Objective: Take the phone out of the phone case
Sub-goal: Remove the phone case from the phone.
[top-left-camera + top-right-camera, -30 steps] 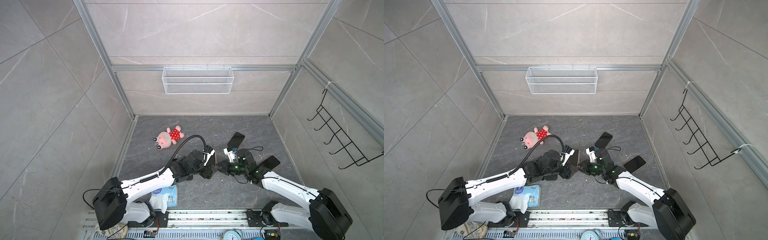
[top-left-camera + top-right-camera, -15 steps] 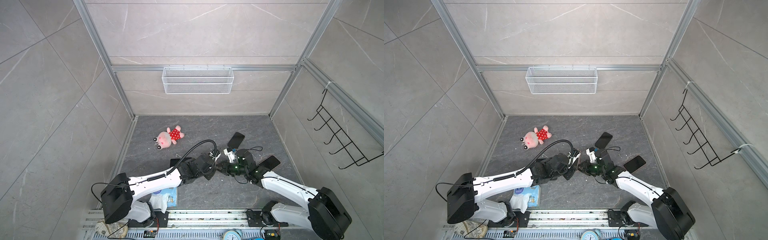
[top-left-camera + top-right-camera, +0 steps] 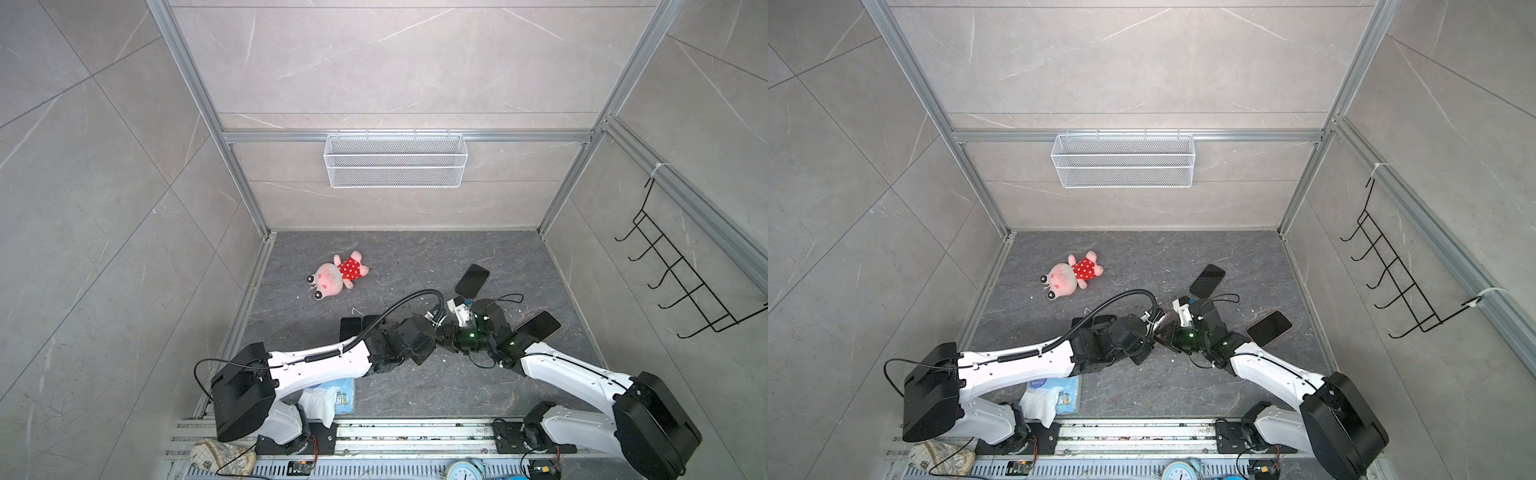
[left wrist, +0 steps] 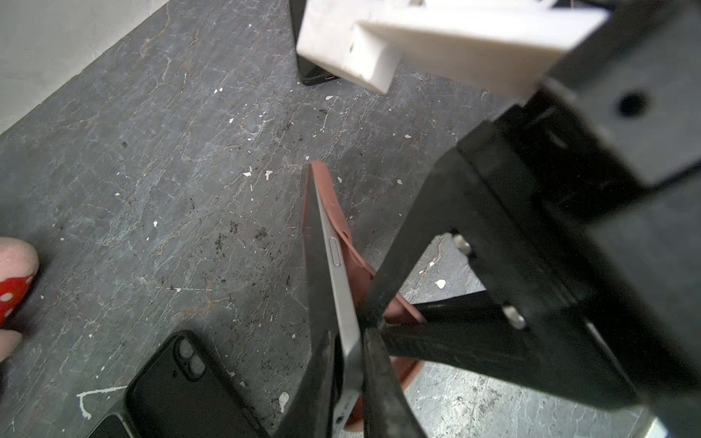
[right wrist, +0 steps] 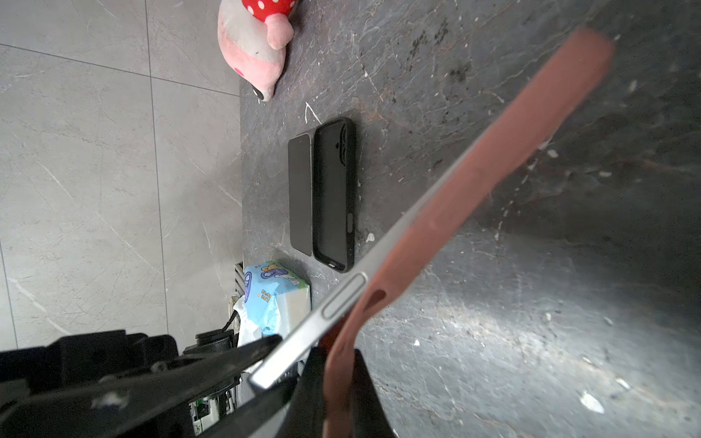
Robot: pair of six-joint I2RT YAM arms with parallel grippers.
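1. The left gripper (image 4: 351, 352) is clamped tight on the silver side edge of the phone (image 4: 335, 258), with 1 finger on each face.
2. The right gripper (image 5: 335, 375) is clamped tight on the loose lip of the reddish-brown phone case (image 5: 493, 163). It grips the case only.
3. The phone and phone case are held on edge, clear of the dark stone worktop (image 3: 415, 257). They sit between the 2 grippers, about mid-width and somewhat nearer the front edge than the back.
4. At the gripped end the case stands apart from the phone's frame, and a side button is exposed. At the far end the case wraps the phone's corner.
5. A black case (image 5: 333, 189) and a dark handset (image 5: 299, 193) lie flat and touching side by side, on the left-edge side of the grippers.
6. A plush pig (image 3: 338, 276) lies toward the back-left corner.
7. A tissue pack (image 3: 336, 395) sits at the front edge, near the left corner.
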